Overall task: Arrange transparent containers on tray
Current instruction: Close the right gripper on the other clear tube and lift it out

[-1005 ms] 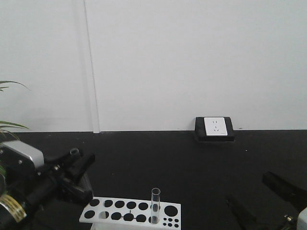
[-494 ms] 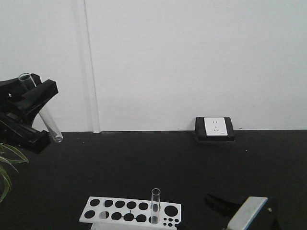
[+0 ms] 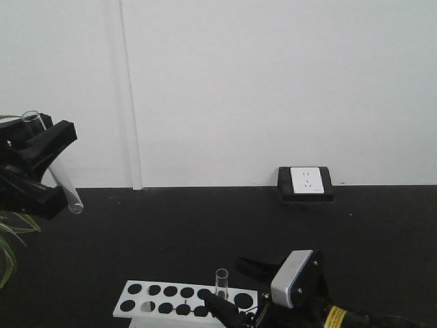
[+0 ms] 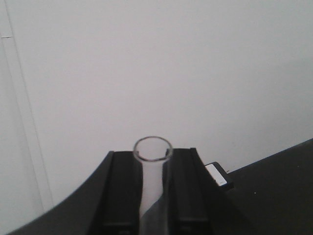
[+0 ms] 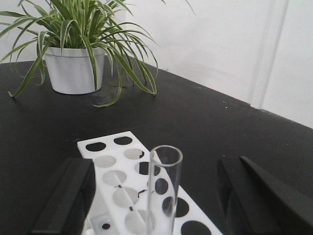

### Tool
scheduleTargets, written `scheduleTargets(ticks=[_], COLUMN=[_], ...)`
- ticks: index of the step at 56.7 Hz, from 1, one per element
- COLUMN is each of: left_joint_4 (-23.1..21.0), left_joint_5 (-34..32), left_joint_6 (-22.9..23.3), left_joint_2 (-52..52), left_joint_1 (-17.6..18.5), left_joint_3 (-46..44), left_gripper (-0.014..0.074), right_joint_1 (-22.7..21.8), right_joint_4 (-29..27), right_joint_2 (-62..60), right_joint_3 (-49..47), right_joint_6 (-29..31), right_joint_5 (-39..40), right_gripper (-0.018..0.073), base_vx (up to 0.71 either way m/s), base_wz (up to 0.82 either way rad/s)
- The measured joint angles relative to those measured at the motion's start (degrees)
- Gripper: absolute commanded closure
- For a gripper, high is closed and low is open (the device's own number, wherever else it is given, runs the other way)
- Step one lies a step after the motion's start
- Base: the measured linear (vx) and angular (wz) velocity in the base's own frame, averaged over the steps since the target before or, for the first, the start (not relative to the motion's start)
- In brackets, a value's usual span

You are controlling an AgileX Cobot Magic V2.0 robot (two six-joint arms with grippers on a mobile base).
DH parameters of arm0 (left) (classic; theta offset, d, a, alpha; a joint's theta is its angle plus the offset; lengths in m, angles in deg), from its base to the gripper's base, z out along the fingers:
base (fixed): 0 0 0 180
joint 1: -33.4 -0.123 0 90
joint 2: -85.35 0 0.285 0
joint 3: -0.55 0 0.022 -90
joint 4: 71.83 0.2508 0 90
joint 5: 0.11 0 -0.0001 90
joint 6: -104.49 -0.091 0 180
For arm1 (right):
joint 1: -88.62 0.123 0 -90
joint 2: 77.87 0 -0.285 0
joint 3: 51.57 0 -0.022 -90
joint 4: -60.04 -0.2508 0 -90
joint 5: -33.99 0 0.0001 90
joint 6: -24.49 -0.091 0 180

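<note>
Test tube (image 5: 164, 191) nearest the camera stands upright in a hole of the white rack (image 5: 117, 169), open rim uppermost, at the near side of the black table (image 5: 220, 122). The right gripper (image 5: 156, 166) sits low around it with its jaws released and spread wide. In the right wrist view one black finger (image 5: 68, 196) lies to the left of the glass and the other to the right, both clear of it, with the rack's dark round holes showing between them. From the front view the same tube rises above the rack top, and the arm's grey-capped body lies just beside the rack's right end.

Further back on the table, beyond the rack in the right wrist view, a green spider plant (image 5: 83, 29) grows from a white pot (image 5: 73, 68).

Over on the left and well above the table, the left gripper (image 4: 153, 161) is clenched on a second test tube (image 3: 68, 190). This tube is tilted, with its rim up toward the left and its rounded bottom lower and to the right, hanging free in front of the wall. The left wrist view looks along it: the round open rim pokes out past the two black jaws, which press on it from either side.

At the far edge of the table a white socket in a black frame (image 3: 306, 182) sits against the plain white wall (image 3: 273, 82) — a thin vertical seam runs down the wall on the left
</note>
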Motion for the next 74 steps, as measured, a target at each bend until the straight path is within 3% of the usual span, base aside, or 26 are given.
scheduleTargets(ticks=[9,14,21,32,44,56,66,74], left_joint_4=[0.00,0.00,0.00,0.00,0.00,-0.36,-1.98,-2.86], left_joint_5=[0.03,0.50,1.38,3.16,3.64,7.18,12.55,19.16], left_joint_6=[0.00,0.00,0.00,0.00,0.00,0.00,0.07,0.26], left_joint_2=[0.00,0.00,0.00,0.00,0.00,0.00,0.00,0.00], left_joint_1=[0.00,0.00,0.00,0.00,0.00,0.00,0.32,2.85], left_joint_3=[0.00,0.00,0.00,0.00,0.00,0.00,0.00,0.00], left_gripper=[0.0603,0.0603,0.0603,0.0603,0.0603,0.0603,0.0603,0.0603], right_joint_1=[0.00,0.00,0.00,0.00,0.00,0.00,0.00,0.00], right_joint_4=[1.21,1.35,1.76,2.04,2.44,2.49,2.60,4.68], right_joint_2=[4.90,7.25,8.88,8.89,5.49,-7.16,-21.83,-33.70], right_joint_3=[-4.36,-6.10,-7.04,-7.09,-7.09,-7.09,-7.09,-7.01], right_joint_6=[-2.12,-2.70,-3.71,-4.03,-6.96,-12.24,-19.72,-24.97], right_joint_5=[1.34,2.55,3.35,4.47,1.62,-5.74,-17.85,-31.68], right_gripper=[0.0020,0.0074,0.0232,0.0575,0.0572,0.0572,0.0572,0.0572], base_vx=[0.00,0.00,0.00,0.00,0.00,0.00,0.00,0.00], base_wz=[0.00,0.00,0.00,0.00,0.00,0.00,0.00,0.00])
